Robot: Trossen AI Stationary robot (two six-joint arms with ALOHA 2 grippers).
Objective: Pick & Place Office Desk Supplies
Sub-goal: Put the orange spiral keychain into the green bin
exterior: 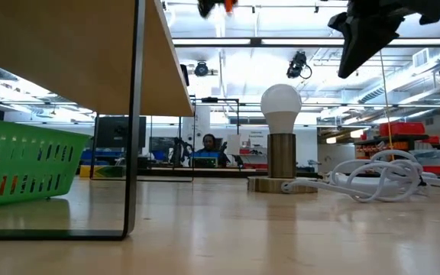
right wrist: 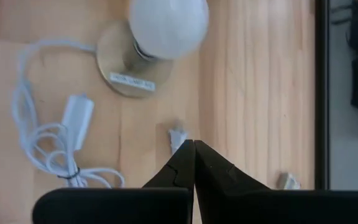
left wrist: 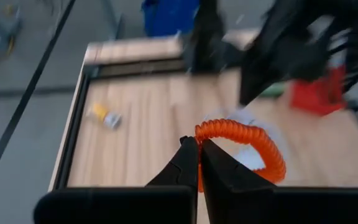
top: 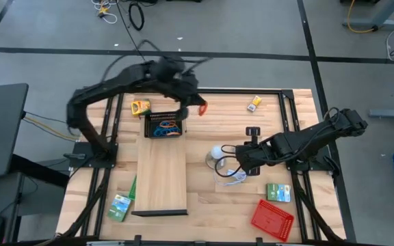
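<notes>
The orange coiled plastic loop band [left wrist: 247,144] is pinched by the left claw [left wrist: 199,163], whose fingers are closed on one side of the ring; the rest of the coil hangs free beyond the fingertips. In the high view the orange coiled plastic loop band [top: 202,107] is held above the bench [top: 204,198], just right of the black mesh tray [top: 164,124] at the far end of the long pale wooden board [top: 161,176]. That tray already contains blue and orange loop items.

Handling judgement: the band appears light, soft and springy. A grip across a single strand of the coil, as here, should be sufficient, but the free part can swing and snag on the tray rim, so release it well inside the walls.

The right claw [right wrist: 193,163] is fully closed and holds nothing. It hovers over the bench beside the white bulb lamp on a round brass-coloured base [right wrist: 157,28] and its white coiled cord [right wrist: 55,143].

Other supplies lie apart on the bench: a small yellow item [top: 254,103] at the far right, a green card box [top: 278,193] near the red mesh tray [top: 272,219], and another green card box [top: 120,207] at the near left.
</notes>
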